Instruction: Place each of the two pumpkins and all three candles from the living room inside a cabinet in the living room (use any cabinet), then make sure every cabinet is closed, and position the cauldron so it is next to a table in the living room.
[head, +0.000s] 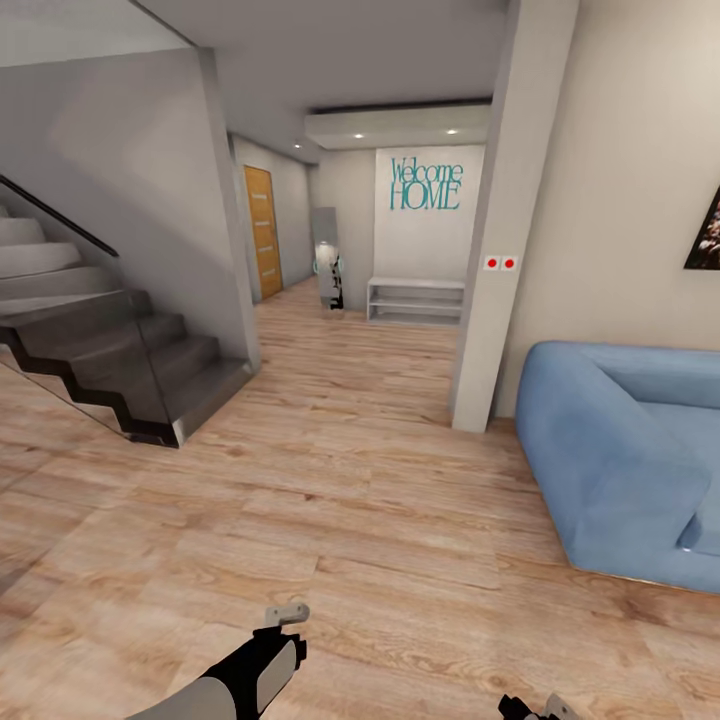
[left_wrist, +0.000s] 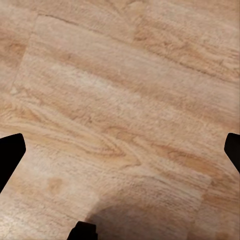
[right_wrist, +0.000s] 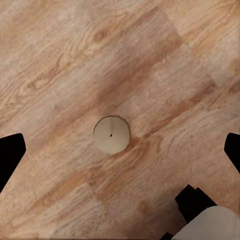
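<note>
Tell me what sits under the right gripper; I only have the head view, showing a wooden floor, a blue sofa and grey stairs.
Observer: The right wrist view shows a small stubby beige candle standing upright on the pale wood-plank floor, wick up.
Operator: Is the right gripper touching it?
Observer: No. The right gripper is open, with its black fingers wide of the candle on both sides.
Operator: And the left?
Observer: The left gripper is open above bare planks, holding nothing.
</note>
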